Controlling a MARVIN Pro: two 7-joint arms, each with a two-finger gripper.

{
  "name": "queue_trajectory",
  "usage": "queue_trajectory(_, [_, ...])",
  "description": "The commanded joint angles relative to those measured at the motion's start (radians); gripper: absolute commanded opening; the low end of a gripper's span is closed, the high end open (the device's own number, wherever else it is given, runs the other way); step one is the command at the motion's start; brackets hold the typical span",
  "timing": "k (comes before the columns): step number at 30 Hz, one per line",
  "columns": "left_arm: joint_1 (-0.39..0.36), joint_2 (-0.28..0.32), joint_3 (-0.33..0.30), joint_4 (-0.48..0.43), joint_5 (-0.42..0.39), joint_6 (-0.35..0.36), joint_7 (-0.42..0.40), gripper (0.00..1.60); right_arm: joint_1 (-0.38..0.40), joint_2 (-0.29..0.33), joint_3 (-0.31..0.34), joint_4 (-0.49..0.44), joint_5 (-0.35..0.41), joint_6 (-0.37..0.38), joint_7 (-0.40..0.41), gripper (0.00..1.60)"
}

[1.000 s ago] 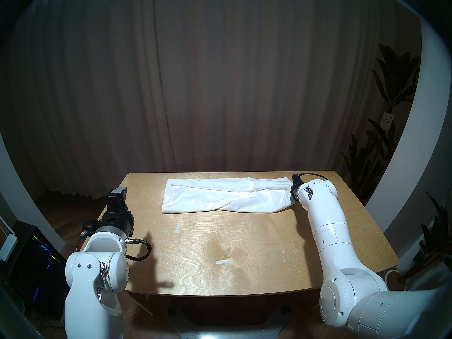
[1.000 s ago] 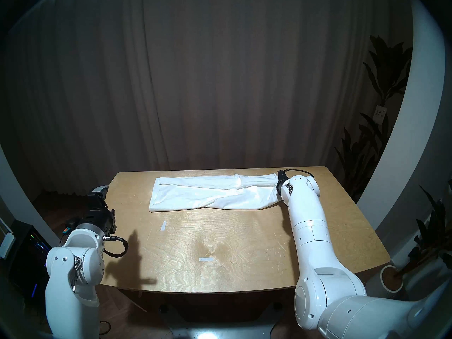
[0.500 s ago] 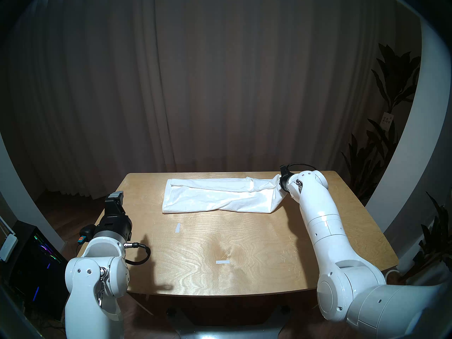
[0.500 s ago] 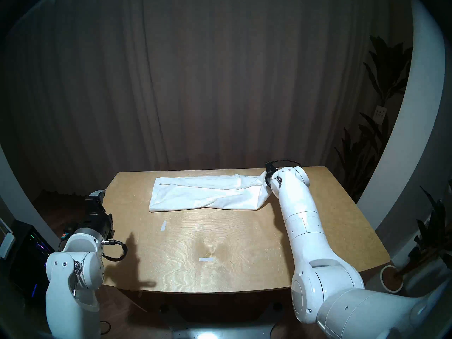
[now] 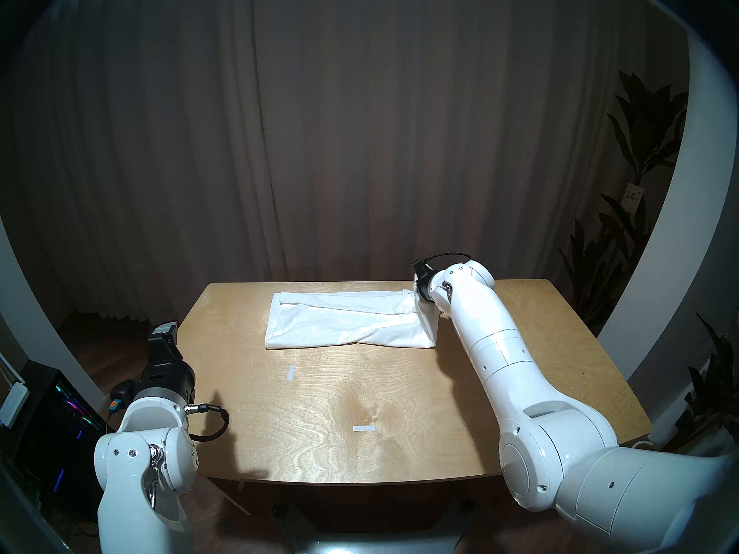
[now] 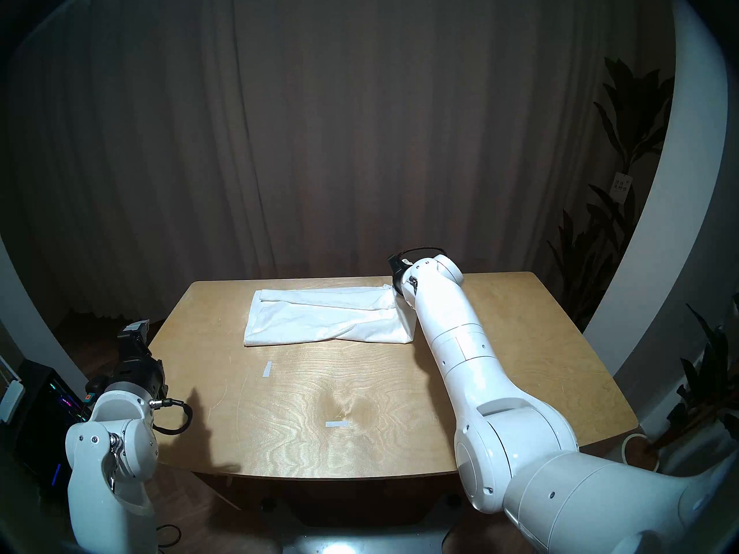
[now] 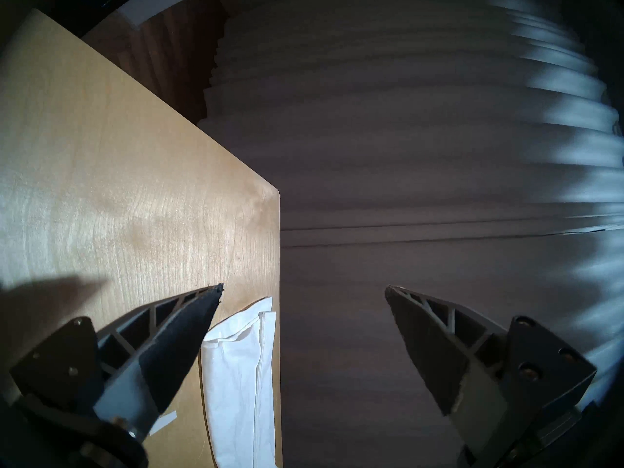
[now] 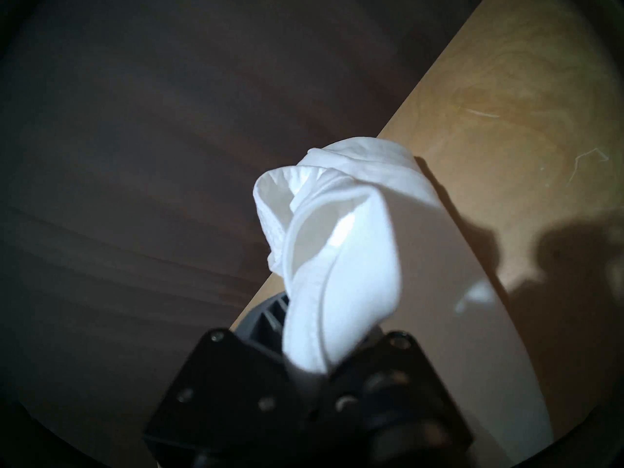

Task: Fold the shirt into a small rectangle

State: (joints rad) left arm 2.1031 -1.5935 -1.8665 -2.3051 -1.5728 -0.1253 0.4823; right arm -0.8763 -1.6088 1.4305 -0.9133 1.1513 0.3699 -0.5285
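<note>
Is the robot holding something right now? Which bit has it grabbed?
Yes. The right gripper is pinched shut on the white shirt, holding its bunched right-hand end up off the table. The left gripper is open and holds nothing.

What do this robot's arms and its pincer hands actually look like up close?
Both arms are glossy white, rounded segments joined by bulbous joints with small dark screws. Each ends in a black wrist block. The left gripper has two dark, pointed triangular fingers with open ribbing. A black cable loops beside the left wrist, near a small orange-and-teal tag. A ribbed black cable arcs over the right wrist.
</note>
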Motion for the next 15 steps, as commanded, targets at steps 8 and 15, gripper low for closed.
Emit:
queue_trajectory(8, [0.041,-0.03,-0.069,-0.027,-0.034,-0.03,-0.035,1.6,0.139,-0.15,-0.088,0.135,-0.023,-0.035,0.033,0.0])
queue_trajectory(15, [0.056,-0.04,-0.094,-0.031,-0.046,-0.039,-0.04,1.6,0.179,-0.212,-0.11,0.213,-0.028,-0.066,0.037,0.0])
